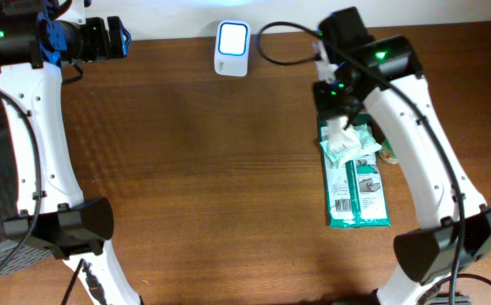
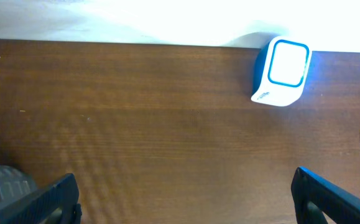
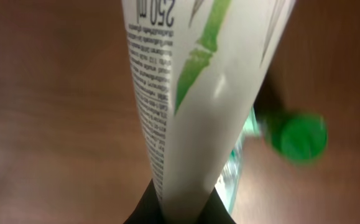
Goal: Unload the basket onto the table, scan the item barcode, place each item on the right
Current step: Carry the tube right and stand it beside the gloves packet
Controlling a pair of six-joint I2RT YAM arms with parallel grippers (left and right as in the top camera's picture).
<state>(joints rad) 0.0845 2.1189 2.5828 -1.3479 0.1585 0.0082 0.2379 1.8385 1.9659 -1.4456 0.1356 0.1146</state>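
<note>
Scan done, by the look of it: tube [image 3: 192,93], white with green print, is lifted over a green packet [image 1: 359,199] on the bench [image 1: 211,169], well right of scanner [image 1: 232,38]; about to be let go there. Right fingers [image 3: 217,208] pressed together, pinching the tube's flat end. Left fingers [image 2: 49,202] spread wide, empty, apart from scanner.

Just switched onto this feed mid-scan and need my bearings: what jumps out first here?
The white tube, printed with a green leaf, fills the right wrist view, pinched at its flat end by the right fingers and held over a green packet on the right of the table. At the far edge, centre, the white scanner glows blue, and the left gripper stands open far left.
</note>
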